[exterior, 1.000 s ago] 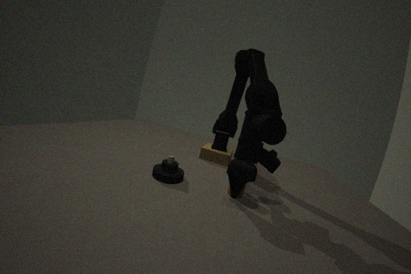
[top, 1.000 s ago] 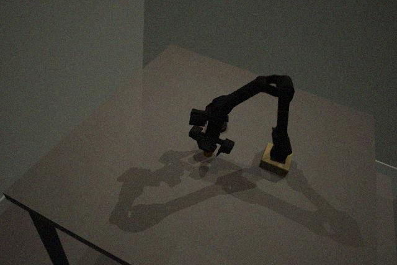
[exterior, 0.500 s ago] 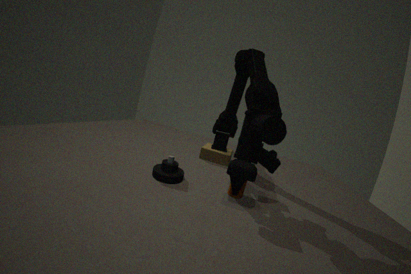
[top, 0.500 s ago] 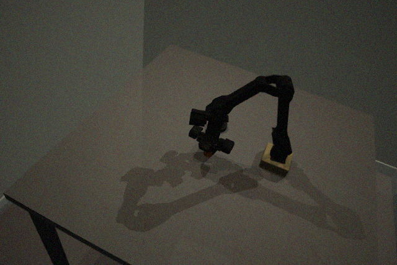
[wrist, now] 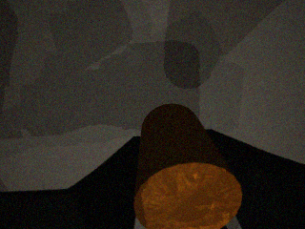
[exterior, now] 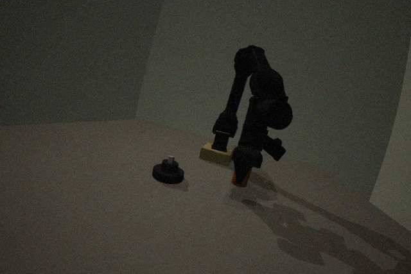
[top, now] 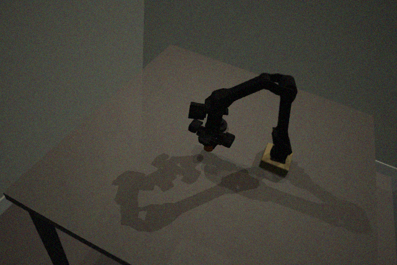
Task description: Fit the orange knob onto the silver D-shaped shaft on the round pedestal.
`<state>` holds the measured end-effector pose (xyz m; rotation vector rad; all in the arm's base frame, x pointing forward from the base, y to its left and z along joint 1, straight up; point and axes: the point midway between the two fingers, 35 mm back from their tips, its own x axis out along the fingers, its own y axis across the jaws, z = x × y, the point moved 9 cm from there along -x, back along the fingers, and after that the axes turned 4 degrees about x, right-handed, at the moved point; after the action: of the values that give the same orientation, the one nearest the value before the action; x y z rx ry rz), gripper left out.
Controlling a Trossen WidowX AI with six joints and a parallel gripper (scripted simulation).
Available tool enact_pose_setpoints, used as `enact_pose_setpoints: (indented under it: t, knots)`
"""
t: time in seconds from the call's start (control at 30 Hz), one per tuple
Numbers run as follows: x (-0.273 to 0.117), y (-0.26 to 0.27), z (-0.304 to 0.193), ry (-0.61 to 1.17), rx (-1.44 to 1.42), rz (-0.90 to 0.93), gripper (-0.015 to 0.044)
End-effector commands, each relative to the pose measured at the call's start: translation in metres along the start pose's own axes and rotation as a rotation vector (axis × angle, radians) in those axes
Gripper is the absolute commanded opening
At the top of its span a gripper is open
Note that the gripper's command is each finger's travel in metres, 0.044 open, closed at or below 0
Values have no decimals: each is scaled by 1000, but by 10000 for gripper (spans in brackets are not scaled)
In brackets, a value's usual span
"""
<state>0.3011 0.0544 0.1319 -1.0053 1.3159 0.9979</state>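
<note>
The orange knob point(top: 208, 148) point(exterior: 236, 181) point(wrist: 191, 196) is a plain cylinder, held between the fingers of my gripper point(top: 208, 144) point(exterior: 241, 176) point(wrist: 172, 139). The gripper is shut on it and points down. The knob hangs a little above the table, its shadow apart from it. Its top faces the wrist camera; its underside and hole are hidden. The dark round pedestal point(exterior: 168, 176) stands left of the knob in the exterior view, with the short silver shaft point(exterior: 171, 158) upright on it. The shaft's flat side cannot be made out. In the top view the pedestal point(top: 223, 125) is mostly behind the gripper.
The arm's base stands on a yellowish block point(top: 274, 167) point(exterior: 214, 156) on the table point(top: 96, 159) point(exterior: 83, 214). Large arm shadows fall across the table. The table's near left edge shows in the top view. The light is dim.
</note>
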Motion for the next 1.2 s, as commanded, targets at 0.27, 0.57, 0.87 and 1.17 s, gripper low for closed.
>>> enact_pose_setpoints:
  t: [0.27, 0.57, 0.87, 1.17]
  knots:
    - [-42, -3, 1, -13, -4, -18, 0]
    - [-71, -3, 1, -13, -4, -18, 0]
    - [-98, 0, -1, -13, -4, -18, 0]
    - [-105, 1, -3, -13, -4, -18, 0]
